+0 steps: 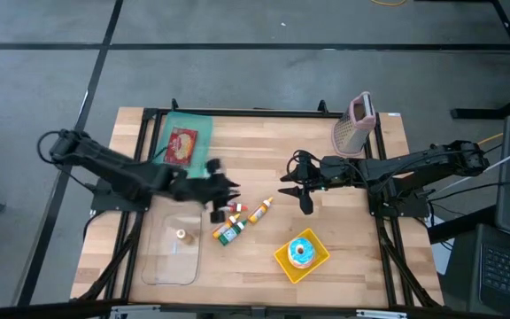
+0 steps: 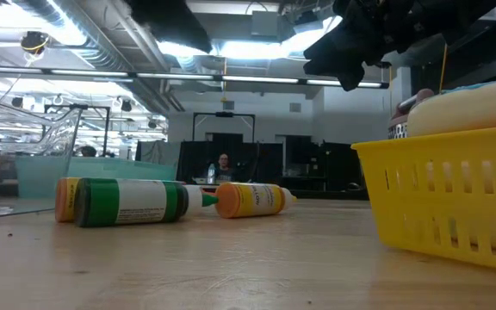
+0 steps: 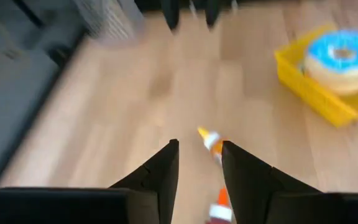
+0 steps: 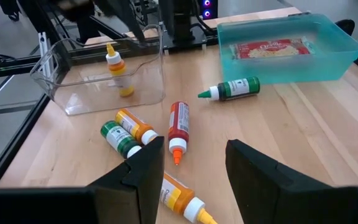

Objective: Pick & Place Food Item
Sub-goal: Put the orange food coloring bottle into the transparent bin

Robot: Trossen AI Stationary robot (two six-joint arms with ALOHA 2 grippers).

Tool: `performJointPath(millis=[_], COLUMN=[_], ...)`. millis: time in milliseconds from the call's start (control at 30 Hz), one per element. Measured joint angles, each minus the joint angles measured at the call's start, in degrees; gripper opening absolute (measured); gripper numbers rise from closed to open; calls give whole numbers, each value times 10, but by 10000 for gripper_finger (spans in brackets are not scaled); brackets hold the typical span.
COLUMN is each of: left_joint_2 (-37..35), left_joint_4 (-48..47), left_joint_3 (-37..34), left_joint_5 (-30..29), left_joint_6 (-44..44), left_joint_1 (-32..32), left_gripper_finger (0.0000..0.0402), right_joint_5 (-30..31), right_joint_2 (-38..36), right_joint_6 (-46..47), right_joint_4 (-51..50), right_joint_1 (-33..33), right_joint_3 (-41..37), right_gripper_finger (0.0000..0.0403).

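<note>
Over the middle of the bench, the left gripper [image 1: 222,197] hangs above the scattered sauce bottles [image 1: 232,223], its fingers [image 3: 160,177] partly open and holding nothing; the right gripper [image 1: 301,189] waits nearby, fingers apart and empty. One small bottle [image 1: 181,236] already stands in the clear tub [image 1: 172,270] by the near left corner. This looks like the reach for another bottle: the fingers must line up across the orange-tipped one [image 3: 211,142], then drop and close.
</note>
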Motion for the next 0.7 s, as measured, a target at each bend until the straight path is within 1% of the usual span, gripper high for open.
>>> performJointPath(millis=[67, 167, 267, 467, 700], left_joint_2=[32, 82, 131, 210, 262], left_joint_4=[-38, -109, -154, -155, -155], left_joint_3=[25, 60, 83, 108, 111], left_joint_5=[62, 115, 139, 189, 215], left_joint_6=[4, 6, 12, 36, 42], left_joint_1=[30, 56, 72, 83, 83], left_gripper_finger=[120, 127, 135, 150, 151], right_joint_5=[0, 0, -1, -2, -2], right_joint_2=[0, 0, 0, 0, 0], right_joint_6=[0, 0, 0, 0, 0], right_joint_4=[0, 0, -1, -1, -1], right_joint_1=[0, 0, 0, 0, 0], right_joint_3=[0, 0, 0, 0, 0], right_gripper_finger=[168, 168, 168, 168, 168])
